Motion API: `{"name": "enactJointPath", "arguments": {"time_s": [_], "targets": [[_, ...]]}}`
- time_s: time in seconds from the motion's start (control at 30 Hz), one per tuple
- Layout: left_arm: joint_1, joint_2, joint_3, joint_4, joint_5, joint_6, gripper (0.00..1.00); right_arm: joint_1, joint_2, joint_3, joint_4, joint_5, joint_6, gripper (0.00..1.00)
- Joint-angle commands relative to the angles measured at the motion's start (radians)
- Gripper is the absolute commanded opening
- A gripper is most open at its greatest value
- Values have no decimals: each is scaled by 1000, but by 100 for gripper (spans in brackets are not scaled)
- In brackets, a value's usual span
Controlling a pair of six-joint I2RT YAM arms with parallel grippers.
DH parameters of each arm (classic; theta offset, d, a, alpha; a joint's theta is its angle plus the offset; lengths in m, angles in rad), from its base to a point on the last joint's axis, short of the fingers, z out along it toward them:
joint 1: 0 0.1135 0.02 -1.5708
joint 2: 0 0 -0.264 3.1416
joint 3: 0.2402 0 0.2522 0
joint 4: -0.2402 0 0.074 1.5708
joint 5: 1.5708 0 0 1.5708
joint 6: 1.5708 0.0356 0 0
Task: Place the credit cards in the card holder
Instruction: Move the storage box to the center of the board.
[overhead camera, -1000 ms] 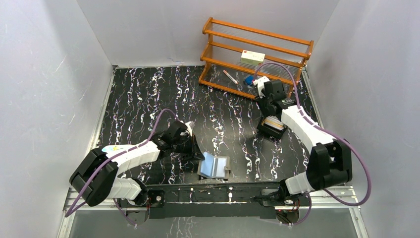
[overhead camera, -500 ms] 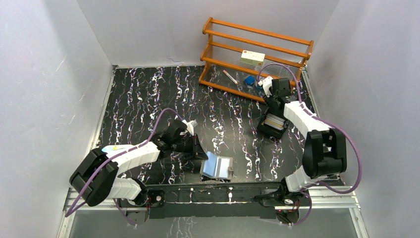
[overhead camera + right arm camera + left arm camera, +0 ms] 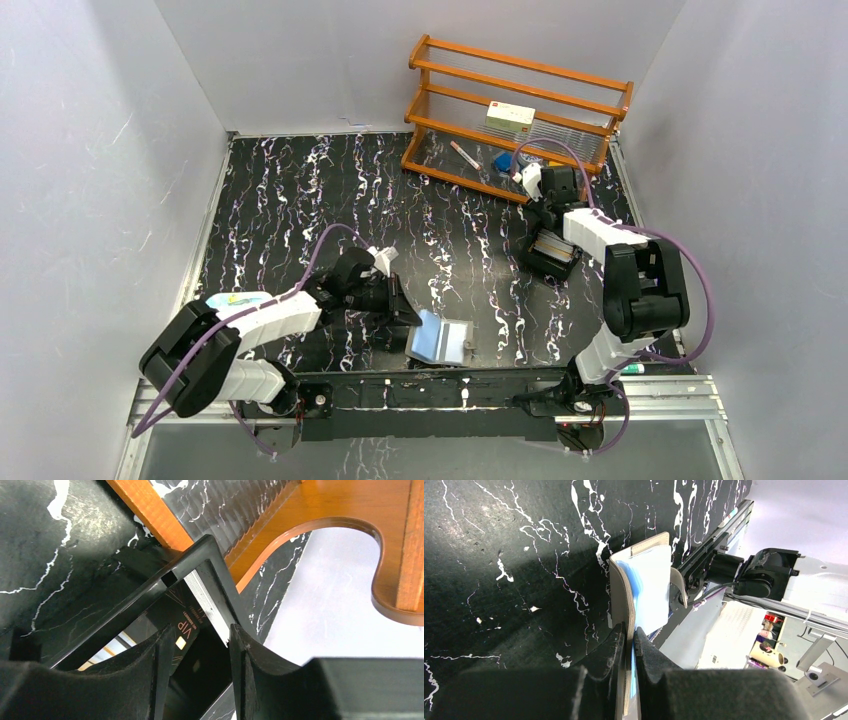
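Note:
The grey card holder (image 3: 441, 341) lies open near the table's front edge, with its bluish clear sleeves facing up. My left gripper (image 3: 404, 314) is shut on its left flap. In the left wrist view the flap of the card holder (image 3: 644, 577) stands on edge, pinched between the fingers of the left gripper (image 3: 630, 636). The credit cards (image 3: 556, 247) sit in a black tray (image 3: 540, 263) at the right. My right gripper (image 3: 547, 226) hangs open over the tray's far corner. In the right wrist view a black VIP card (image 3: 186, 626) and pale, orange-striped cards (image 3: 107, 652) show by the right gripper (image 3: 197, 641).
A wooden rack (image 3: 515, 110) stands at the back right, just behind the tray. It holds a pale box (image 3: 510, 117), a pen (image 3: 463, 153) and a small blue item (image 3: 502, 160). Its frame (image 3: 320, 525) is close above my right fingers. White walls enclose the table.
The right arm has come down lower, and its gripper has shifted slightly over the tray. The left gripper has nudged the card holder a little to the right, still gripping it.

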Motion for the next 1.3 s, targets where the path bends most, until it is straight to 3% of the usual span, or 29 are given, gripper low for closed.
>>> {"name": "enactJointPath", "arguments": {"time_s": [0.0,0.4,0.6,0.7,0.77,0.83,0.97,1.07,1.27], "targets": [[4,-62,32,-13,25,13,7,1,17,-27,149,55,-82,52],[5,-37,3,52,19,-15,7,0,46,-63,233,95,-132,55],[4,-19,23,42,41,3,7,5,79,-67,187,62,-86,46],[4,-23,20,69,43,-16,7,6,79,-68,200,121,-77,42],[4,-33,16,62,46,-17,7,8,66,-9,98,118,-10,42],[4,-55,22,33,30,-10,7,11,21,52,-57,9,75,48],[4,-68,35,-3,9,-3,7,11,-30,154,-239,-4,254,50],[4,-81,28,-6,6,-6,6,11,-55,198,-330,-20,424,49],[4,-123,32,-44,-8,-2,6,-14,-85,190,-404,103,691,52]]}}
